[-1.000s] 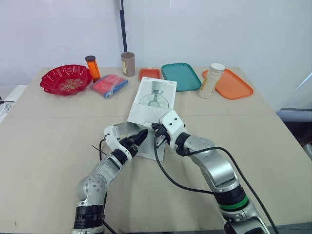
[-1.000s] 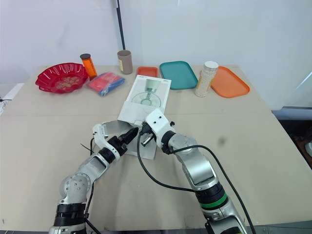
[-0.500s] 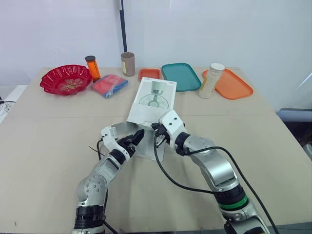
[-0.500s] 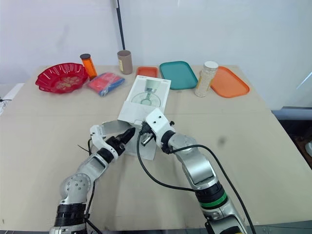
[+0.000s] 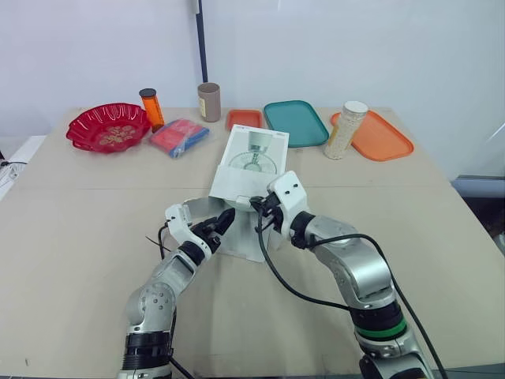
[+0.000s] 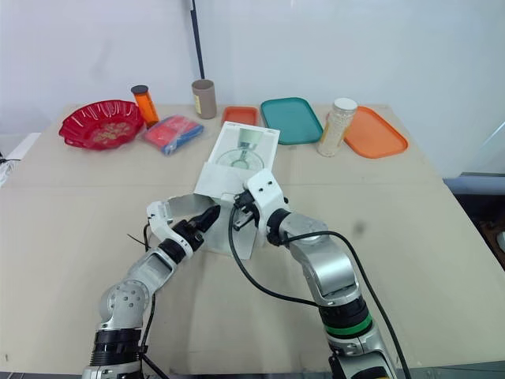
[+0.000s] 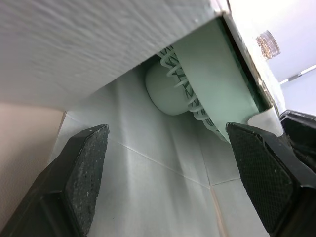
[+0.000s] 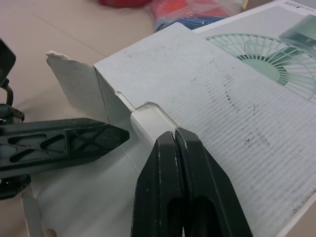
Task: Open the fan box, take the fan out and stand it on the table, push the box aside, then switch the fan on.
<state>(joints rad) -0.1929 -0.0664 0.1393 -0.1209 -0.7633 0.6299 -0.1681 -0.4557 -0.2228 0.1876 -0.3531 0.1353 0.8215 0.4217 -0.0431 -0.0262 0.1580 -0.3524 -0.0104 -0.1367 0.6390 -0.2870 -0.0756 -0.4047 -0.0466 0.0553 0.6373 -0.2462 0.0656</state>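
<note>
The white fan box [image 5: 251, 162], printed with a green fan, lies flat in the middle of the table with its near end open and its flaps spread. My left gripper [image 5: 219, 223] is at that opening, open, fingers [image 7: 84, 173] wide apart. Between them, inside the box, I see the pale green fan [image 7: 170, 94] with its grille. My right gripper [image 5: 263, 212] is at the top edge of the opening, shut on nothing, its tips against the box's folded flap [image 8: 150, 117]. A loose flap [image 5: 254, 239] hangs down in front.
Along the table's back stand a red bowl [image 5: 108, 127], an orange bottle [image 5: 150, 108], a brown cup [image 5: 209, 101], a red-blue packet [image 5: 179, 136], a small orange tray [image 5: 244, 118], a teal tray [image 5: 296, 122], a grain jar [image 5: 346, 129] and an orange tray [image 5: 379, 136].
My left gripper has drawn back slightly from the opening. The right gripper has shifted a little to the right. The view has shifted slightly.
</note>
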